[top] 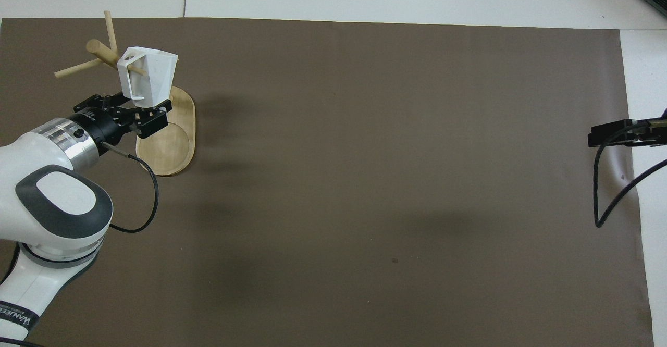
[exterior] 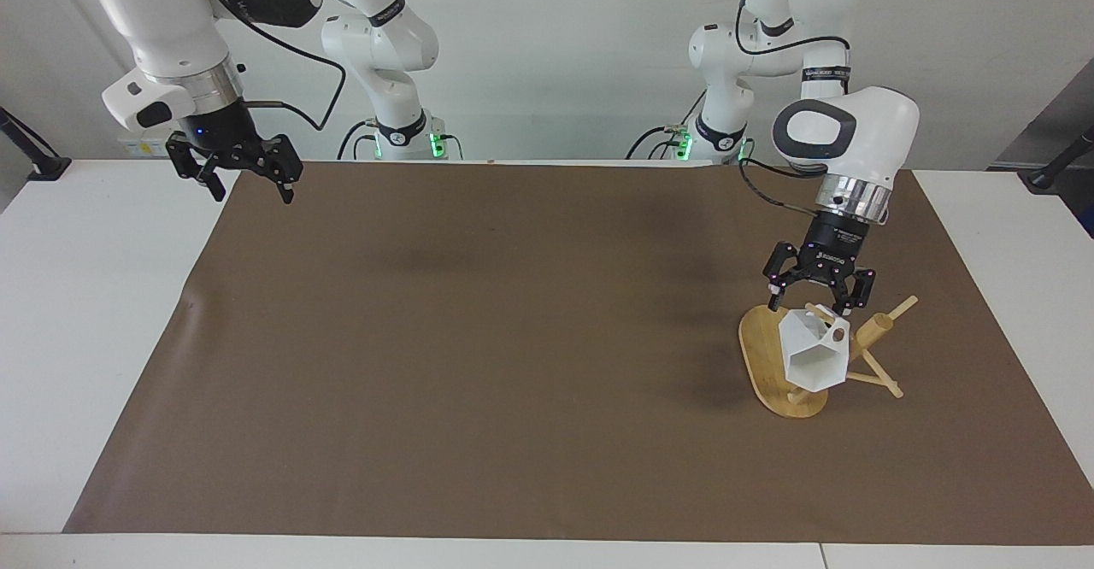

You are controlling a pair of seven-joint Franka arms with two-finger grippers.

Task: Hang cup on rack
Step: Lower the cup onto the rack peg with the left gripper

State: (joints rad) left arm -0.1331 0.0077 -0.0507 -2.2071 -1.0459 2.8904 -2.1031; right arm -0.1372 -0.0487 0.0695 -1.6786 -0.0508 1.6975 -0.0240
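A white faceted cup [exterior: 814, 352] hangs by its handle on a peg of the bamboo rack [exterior: 773, 372], at the left arm's end of the table. Just above it, the left gripper [exterior: 817, 297] has fingers spread wide, holding nothing. The right gripper [exterior: 248, 186] waits, fingers open, over the brown mat's [exterior: 479, 338] edge.

place: probably a robotics lab | cues: two white arms [exterior: 855, 125], brown mat [exterior: 513, 338], bare wall [exterior: 555, 39]
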